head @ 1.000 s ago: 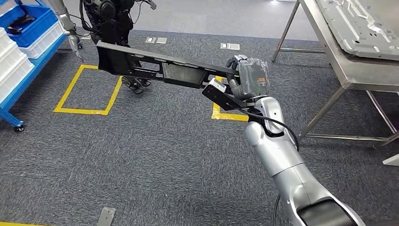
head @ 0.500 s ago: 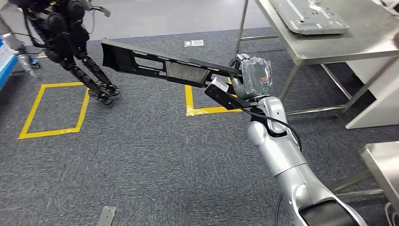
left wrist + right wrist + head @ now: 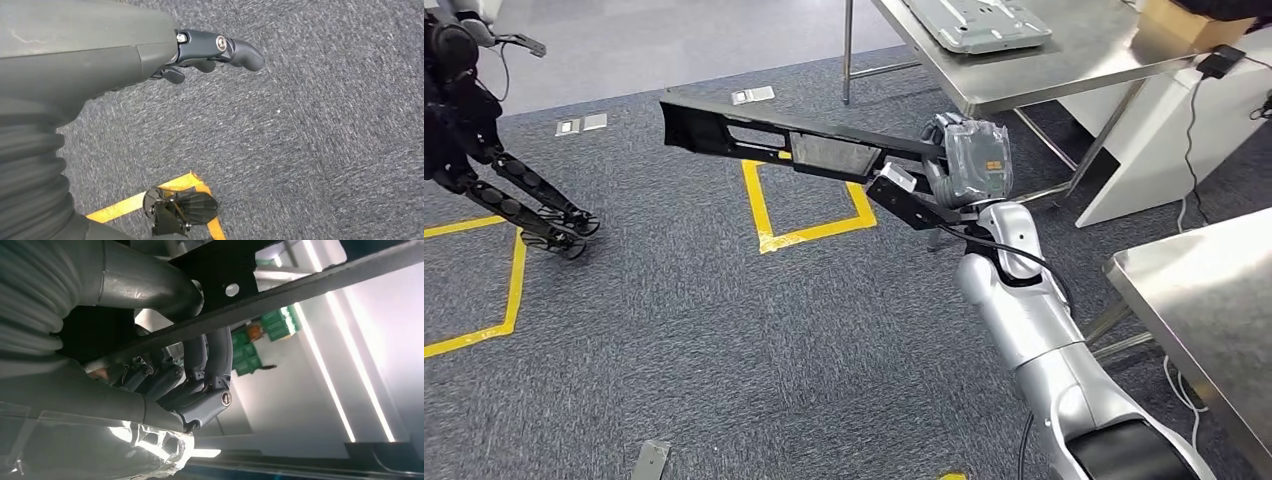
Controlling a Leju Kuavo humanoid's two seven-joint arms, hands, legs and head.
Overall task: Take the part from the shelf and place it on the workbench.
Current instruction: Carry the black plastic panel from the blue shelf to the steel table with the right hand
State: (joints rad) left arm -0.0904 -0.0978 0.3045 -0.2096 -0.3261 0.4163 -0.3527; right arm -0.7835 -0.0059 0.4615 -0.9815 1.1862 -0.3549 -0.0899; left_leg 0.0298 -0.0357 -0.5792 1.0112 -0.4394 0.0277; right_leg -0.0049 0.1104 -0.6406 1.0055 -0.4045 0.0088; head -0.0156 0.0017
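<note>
Now the robot has turned, so the workbench (image 3: pixel 1024 70) sits at one o'clock, while the right hand (image 3: pixel 964 165) keeps gripping the long black part (image 3: pixel 794 145) and the left hand (image 3: pixel 150 55) hangs with nothing in it, fingers slightly curled.

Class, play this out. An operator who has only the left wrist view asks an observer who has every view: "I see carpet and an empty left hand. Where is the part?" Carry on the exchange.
Observer: The right hand holds the part by one end, and it sticks out leftward above the carpet.
Operator: How is it gripped?
Observer: In the right wrist view, the fingers curl around the part's bar.
Operator: Is a workbench near?
Observer: A steel workbench stands ahead to the right, with a grey plate on it.
</note>
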